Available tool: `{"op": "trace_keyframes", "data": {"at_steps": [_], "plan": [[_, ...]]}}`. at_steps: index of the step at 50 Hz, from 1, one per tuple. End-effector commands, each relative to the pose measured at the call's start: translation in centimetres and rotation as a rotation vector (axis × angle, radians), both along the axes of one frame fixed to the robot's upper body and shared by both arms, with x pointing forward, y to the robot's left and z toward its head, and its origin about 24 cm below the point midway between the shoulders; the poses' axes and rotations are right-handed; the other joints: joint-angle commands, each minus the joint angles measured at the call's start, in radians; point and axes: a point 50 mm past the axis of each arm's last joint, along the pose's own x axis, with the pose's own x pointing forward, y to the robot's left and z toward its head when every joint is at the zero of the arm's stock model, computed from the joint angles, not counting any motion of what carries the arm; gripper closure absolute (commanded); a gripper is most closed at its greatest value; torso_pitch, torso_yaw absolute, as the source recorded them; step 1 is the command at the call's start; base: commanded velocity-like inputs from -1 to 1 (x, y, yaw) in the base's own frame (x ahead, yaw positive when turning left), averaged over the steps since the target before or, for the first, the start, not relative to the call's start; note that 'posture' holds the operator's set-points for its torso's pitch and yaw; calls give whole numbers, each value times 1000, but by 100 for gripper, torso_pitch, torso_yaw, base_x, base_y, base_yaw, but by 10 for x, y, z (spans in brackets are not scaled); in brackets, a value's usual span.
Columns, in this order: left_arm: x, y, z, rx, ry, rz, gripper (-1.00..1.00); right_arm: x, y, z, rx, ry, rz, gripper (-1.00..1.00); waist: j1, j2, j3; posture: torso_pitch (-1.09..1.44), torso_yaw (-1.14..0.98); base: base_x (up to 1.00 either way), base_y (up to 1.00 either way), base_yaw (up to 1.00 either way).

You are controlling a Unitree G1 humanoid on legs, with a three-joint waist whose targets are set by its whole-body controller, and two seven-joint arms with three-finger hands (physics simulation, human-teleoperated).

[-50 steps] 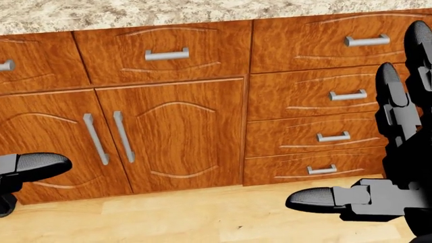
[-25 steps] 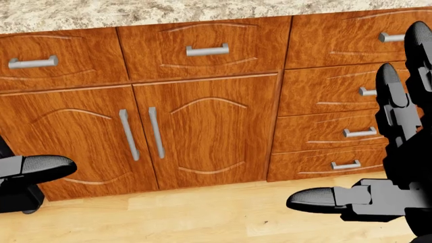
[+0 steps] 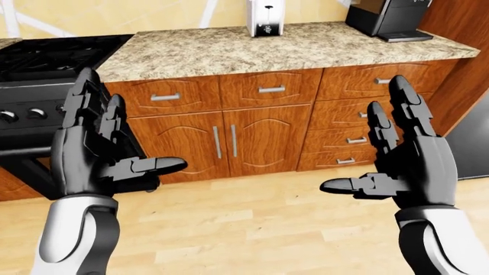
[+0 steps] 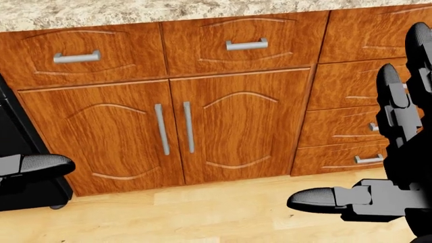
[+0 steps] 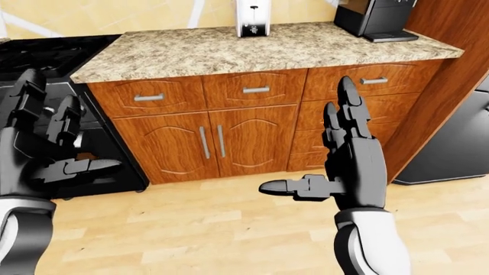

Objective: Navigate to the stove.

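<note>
The black stove (image 3: pixel 42 80) stands at the left of the left-eye view, with knobs on its face and burners on top; its dark side also shows at the left edge of the head view (image 4: pixel 13 147). My left hand (image 3: pixel 103 157) is open and empty, raised in front of the stove. My right hand (image 3: pixel 397 166) is open and empty, raised before the wooden drawers.
A granite counter (image 3: pixel 252 48) runs right of the stove over wooden cabinet doors (image 4: pixel 168 131) and drawers (image 3: pixel 359 120). A white appliance (image 3: pixel 265 17) and a black coffee machine (image 3: pixel 390 17) stand on it. A dark appliance (image 5: pixel 451 143) stands at far right. Wooden floor (image 3: pixel 252 223) lies below.
The whole head view has shifted: cabinets slid right, and the stove's black side has come in at the left edge. The camera has moved left. Hands hold the same pose.
</note>
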Motion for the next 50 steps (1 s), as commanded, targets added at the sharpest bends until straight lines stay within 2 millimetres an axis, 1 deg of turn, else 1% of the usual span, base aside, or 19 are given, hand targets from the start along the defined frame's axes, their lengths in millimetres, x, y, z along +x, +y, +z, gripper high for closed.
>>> {"op": "trace_keyframes", "data": {"at_steps": [1,4,5,6,8,16,19,20,21,23,27,29,31,32,41,44,45,47,50], "plan": [[-4,1,10,15,-72,14,-100,-4,3,9,-7,-70,17,-100,1,2,-2,0,0,0,37,0],[-5,0,10,16,-72,11,-100,-4,3,9,-7,-70,16,-100,-4,61,-1,0,0,0,36,0],[-4,1,10,17,-72,13,-100,-4,3,9,-6,-70,15,-100,-4,108,-16,0,0,0,36,0],[-5,1,10,17,-72,13,-100,-4,3,9,-6,-71,15,-100,-6,119,-29,0,0,0,36,0],[-5,0,9,18,-71,11,-100,-5,3,9,-2,-74,15,-100,3,93,4,0,0,0,36,0],[-5,1,9,19,-72,14,-100,-5,0,8,1,-70,2,-100,3,6,6,0,0,0,37,0],[-5,0,8,19,-71,13,-100,-5,0,6,4,-65,0,-100,2,-61,-12,0,0,0,37,0],[-6,0,8,21,-73,13,-100,-5,0,6,4,-67,-1,-100,-11,-13,1,0,0,0,37,0],[-6,0,8,20,-73,13,-100,-5,0,6,4,-67,-1,-100,2,-35,-5,0,0,0,36,0],[-5,0,9,19,-72,15,-100,-6,0,6,4,-68,-1,-100,1,-34,-17,0,0,0,36,0],[-5,0,8,20,-72,13,-100,-5,0,6,3,-67,-1,-100,1,9,3,0,0,0,37,0],[-5,0,8,20,-72,14,-100,-5,0,6,2,-67,-1,-100,-3,50,2,0,0,0,36,0],[-6,0,8,22,-73,12,-100,-5,0,7,2,-68,-1,-100,1,140,-23,0,0,0,36,0],[-6,0,8,20,-73,12,-100,-5,0,7,2,-68,0,-100,8,93,-9,0,0,0,38,0],[-6,-1,10,23,-73,9,-100,-4,0,8,-1,-71,1,-100,4,11,7,0,0,0,36,0],[-5,-1,9,24,-72,8,-100,-4,1,9,-2,-69,2,-100,2,-50,-6,0,0,0,36,0],[-5,-1,9,24,-72,8,-100,-4,1,9,-2,-69,1,-100,-10,-15,0,0,0,0,37,0],[-5,-1,9,23,-72,8,-100,-4,1,8,-2,-69,1,-100,0,-31,-8,0,0,0,36,0],[-5,-2,8,24,-71,8,-100,-4,1,8,-1,-67,0,-100,3,-18,-16,0,0,0,36,0]]}}
